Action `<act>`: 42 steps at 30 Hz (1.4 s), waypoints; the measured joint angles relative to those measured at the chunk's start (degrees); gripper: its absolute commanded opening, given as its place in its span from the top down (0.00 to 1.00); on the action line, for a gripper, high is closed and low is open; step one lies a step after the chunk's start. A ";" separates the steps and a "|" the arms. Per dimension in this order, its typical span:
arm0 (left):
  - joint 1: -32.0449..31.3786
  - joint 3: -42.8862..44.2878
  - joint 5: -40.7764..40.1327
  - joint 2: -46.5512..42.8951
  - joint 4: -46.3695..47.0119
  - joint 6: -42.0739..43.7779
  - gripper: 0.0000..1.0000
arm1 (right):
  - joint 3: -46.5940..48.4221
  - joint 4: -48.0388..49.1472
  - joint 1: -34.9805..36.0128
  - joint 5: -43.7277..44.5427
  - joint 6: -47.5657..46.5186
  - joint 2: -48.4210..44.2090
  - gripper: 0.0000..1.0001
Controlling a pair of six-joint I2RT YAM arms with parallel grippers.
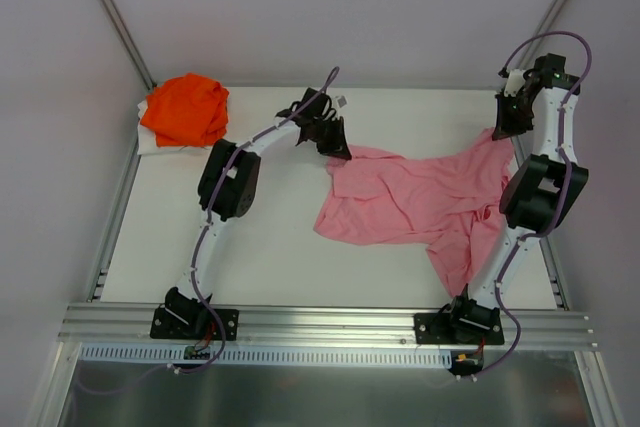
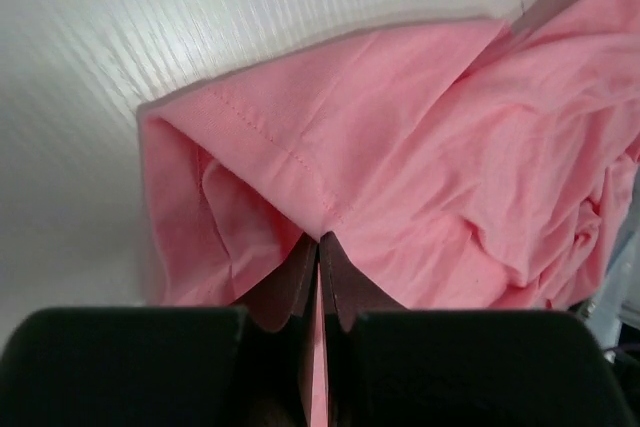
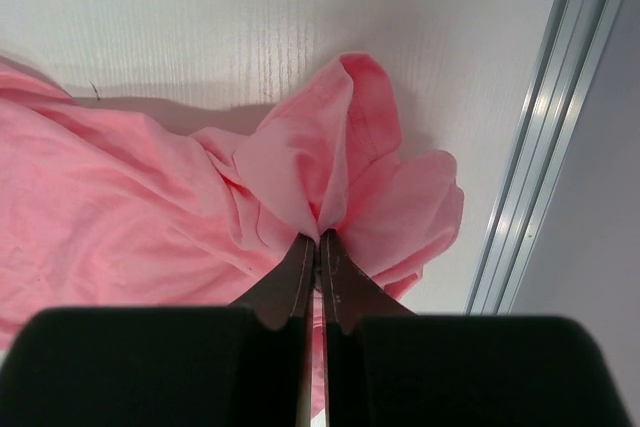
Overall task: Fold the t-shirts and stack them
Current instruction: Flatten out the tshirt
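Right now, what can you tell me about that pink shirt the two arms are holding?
The pink t-shirt is plain light pink soft cloth with stitched hems, crumpled and unfolded. It sprawls over the right half of the white table, one part trailing toward the near edge. The left hand is shut on a hemmed edge at its left end; the right hand is shut on a bunched fold at its far-right corner.

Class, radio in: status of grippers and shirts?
Left gripper shut on pink shirt; right gripper too. Orange shirt folded, far-left corner. Pink hem trails by right arm.
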 measured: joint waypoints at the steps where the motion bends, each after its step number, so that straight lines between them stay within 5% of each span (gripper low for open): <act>1: 0.11 0.00 -1.44 -0.96 0.02 0.55 1.00 | -0.11 0.02 0.00 -0.09 0.02 -0.11 1.00; 19: 2.95 4.07 -12.26 -11.15 3.32 6.78 0.99 | -1.46 -0.15 0.04 -1.11 0.37 -1.31 1.00; 20: 2.95 3.76 -12.26 -11.19 3.32 6.88 0.69 | -1.49 -0.15 0.04 -1.14 0.39 -1.31 1.00; 23: 2.93 2.91 -12.26 -11.21 3.21 7.96 0.02 | -1.51 -0.15 0.04 -1.33 0.39 -1.38 1.00; 42: 2.56 -11.41 -6.69 -17.70 -11.02 5.77 0.01 | -1.51 -0.13 0.11 -1.95 0.63 -1.51 1.00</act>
